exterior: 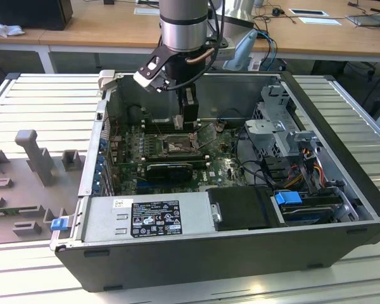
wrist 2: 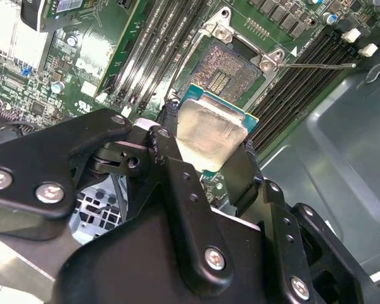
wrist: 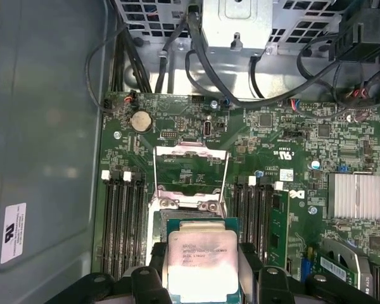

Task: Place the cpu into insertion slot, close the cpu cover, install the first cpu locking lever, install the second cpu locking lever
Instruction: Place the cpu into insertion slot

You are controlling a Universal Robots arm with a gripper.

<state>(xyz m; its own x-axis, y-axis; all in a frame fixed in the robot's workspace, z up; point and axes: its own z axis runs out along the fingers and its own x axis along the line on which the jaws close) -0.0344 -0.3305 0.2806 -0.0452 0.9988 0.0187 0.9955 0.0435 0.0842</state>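
grey fixture plate (exterior: 25,190): on the exterior view's left, outside the open computer case (exterior: 240,253).
gripper (exterior: 185,120): inside the case over the green board, fingers (wrist 2: 174,161) clenched on two opposite edges of the cpu.
cpu (wrist 2: 210,134): held with its metal face toward the wrist, just above the insertion slot, not seated.
insertion slot (wrist 2: 227,71): bare, brownish-gold contact field exposed.
cpu cover (wrist: 190,150): flipped open beside the socket.
locking lever (wrist 2: 316,64): unlatched, lying across the memory slots (wrist 2: 310,47).
drive cage (exterior: 282,130): toward the exterior view's right.
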